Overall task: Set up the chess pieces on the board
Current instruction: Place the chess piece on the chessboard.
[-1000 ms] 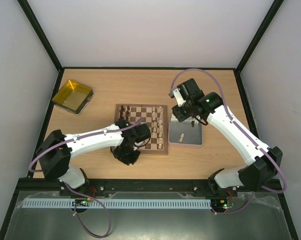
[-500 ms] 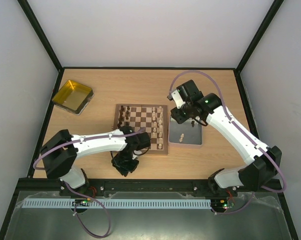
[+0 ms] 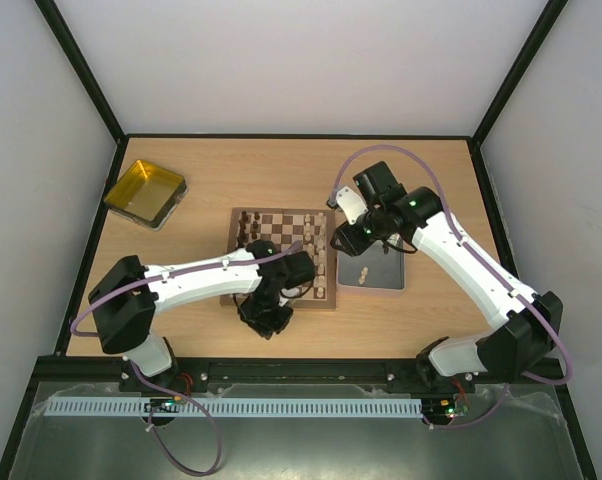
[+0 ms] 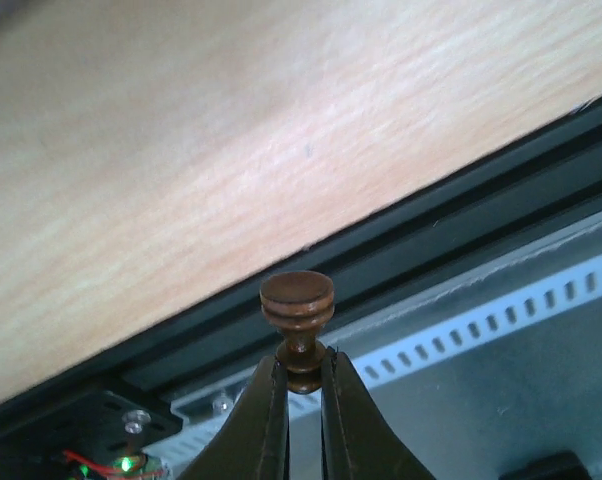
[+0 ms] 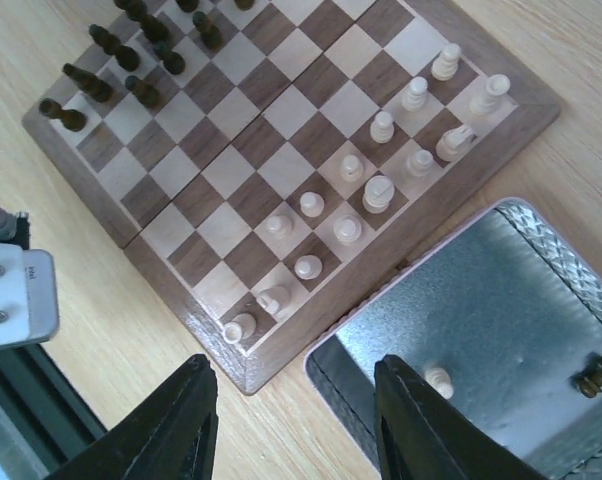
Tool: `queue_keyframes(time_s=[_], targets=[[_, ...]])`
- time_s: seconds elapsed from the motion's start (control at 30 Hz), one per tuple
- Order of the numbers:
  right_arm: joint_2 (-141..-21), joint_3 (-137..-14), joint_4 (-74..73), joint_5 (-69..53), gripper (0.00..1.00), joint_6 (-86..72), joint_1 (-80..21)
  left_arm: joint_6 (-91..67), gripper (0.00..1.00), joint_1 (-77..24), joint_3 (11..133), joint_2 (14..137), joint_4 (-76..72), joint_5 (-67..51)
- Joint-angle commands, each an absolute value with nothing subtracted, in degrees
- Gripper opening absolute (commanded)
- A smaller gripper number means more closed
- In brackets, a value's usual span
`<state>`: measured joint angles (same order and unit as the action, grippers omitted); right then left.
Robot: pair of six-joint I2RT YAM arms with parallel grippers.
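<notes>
Wood table (image 3: 231, 170): both arms repositioned in the last second.
The board (image 3: 281, 232) sits mid-table, with dark chess pieces (image 5: 131, 60) along its left side and pale chess pieces (image 5: 381, 185) along its right; ranks incomplete. Grey tray (image 5: 501, 290) is just beside its right edge, holding one pale pawn (image 5: 439, 380) and one dark piece (image 5: 596, 378). Right gripper (image 5: 296, 378) slid left off the tray to the board/tray seam, fingers spread, empty. Left gripper (image 4: 303, 375) backed off the board's near-left corner and now sits just past its near edge, clamped on a dark chessman (image 4: 297, 305) by the stem. My read: lifted, placement pending.
</notes>
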<state>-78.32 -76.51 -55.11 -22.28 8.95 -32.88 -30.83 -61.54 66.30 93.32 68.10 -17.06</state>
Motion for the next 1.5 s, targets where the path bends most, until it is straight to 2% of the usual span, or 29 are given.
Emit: queue_keyframes(time_s=[0.0,0.37,0.83,1.23,1.47], targets=[[-77.9,-79.7,-59.5,-26.4,0.42,10.8,-32.0,-30.7,0.02,-62.0,71.7,90.8,69.2,-8.6],[-81.5,-85.7,-64.4,-28.6,0.43,11.4,-31.1,-33.3,0.02,-62.7,74.0,83.9,66.4,4.7],[-92.9,-98.7,-73.7,-46.9,0.51,10.9,-31.0,-30.4,0.02,-68.8,79.3,82.4,58.2,18.3],[-93.4,-95.7,-73.8,-53.9,0.45,11.0,-30.8,-25.2,0.02,-69.4,74.7,78.3,48.8,28.1],[-93.4,-95.0,-73.8,-57.7,0.41,11.2,-30.7,-21.4,0.02,-69.4,72.0,77.2,43.1,26.1]])
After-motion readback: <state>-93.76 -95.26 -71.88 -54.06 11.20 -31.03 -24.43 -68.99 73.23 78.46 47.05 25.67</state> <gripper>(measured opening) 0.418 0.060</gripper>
